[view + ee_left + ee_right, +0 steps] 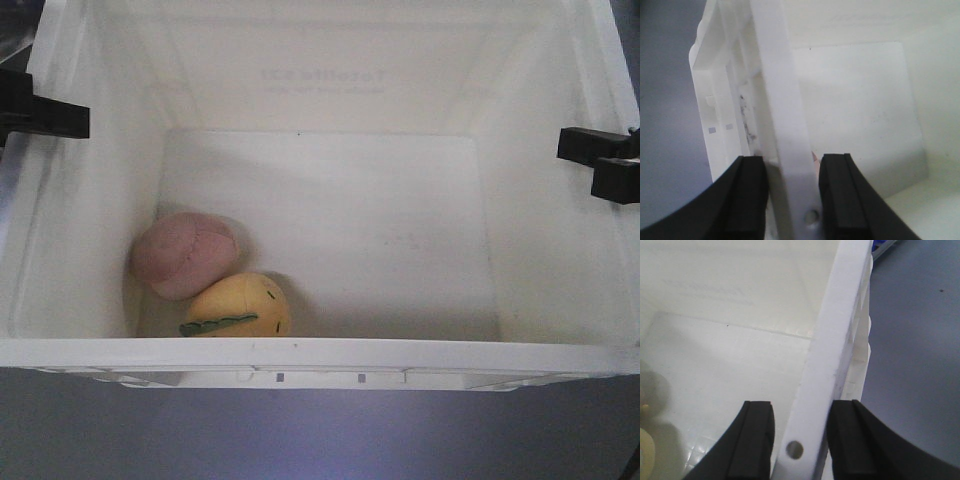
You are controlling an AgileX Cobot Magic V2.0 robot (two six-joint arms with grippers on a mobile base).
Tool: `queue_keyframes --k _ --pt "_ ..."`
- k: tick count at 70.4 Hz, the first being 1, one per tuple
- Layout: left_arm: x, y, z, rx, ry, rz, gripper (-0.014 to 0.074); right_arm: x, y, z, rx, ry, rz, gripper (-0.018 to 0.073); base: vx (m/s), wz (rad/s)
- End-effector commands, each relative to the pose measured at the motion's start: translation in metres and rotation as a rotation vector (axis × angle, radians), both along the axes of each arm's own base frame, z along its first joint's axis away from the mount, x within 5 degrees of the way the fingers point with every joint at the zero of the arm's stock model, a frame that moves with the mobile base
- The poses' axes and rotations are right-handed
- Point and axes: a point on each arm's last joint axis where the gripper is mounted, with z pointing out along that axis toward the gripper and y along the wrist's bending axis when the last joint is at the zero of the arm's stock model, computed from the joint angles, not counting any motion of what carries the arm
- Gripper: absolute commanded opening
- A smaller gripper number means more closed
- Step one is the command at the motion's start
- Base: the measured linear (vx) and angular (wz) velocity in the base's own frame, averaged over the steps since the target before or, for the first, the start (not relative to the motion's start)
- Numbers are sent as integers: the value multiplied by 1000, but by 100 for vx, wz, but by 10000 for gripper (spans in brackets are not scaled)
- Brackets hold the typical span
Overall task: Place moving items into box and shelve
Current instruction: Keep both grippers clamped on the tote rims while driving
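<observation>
Pink ball [185, 255] and yellow ball [240, 305] sit in box [320, 352]; left tool [791, 161] and right tool [802, 406] pinch its side rims; next, probably a level two-arm carry for shelving.

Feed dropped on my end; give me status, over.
Left gripper clamped on box left rim, right gripper on right rim. Pink ball, yellow ball inside, touching. Nothing blocking in view.

We see our left claw [792, 197] and right claw [802, 440] alike: matte black fingers [747, 200], curved outside, blocky inside (a thin seam between).
</observation>
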Motion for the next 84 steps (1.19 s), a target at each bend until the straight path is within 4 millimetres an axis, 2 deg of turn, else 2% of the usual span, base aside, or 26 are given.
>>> queue_keyframes --k 1,40,84 --pt "-7 -8 32 -166 -154 -8 -6 -2 1 27 93 -146 -23 -4 28 -73" --pt "-7 -8 32 -166 -154 -8 -6 -2 1 27 93 -146 -23 -4 28 -63" --pt "-7 -8 32 -167 -154 -8 -6 -2 1 27 93 -146 -23 -4 30 -15"
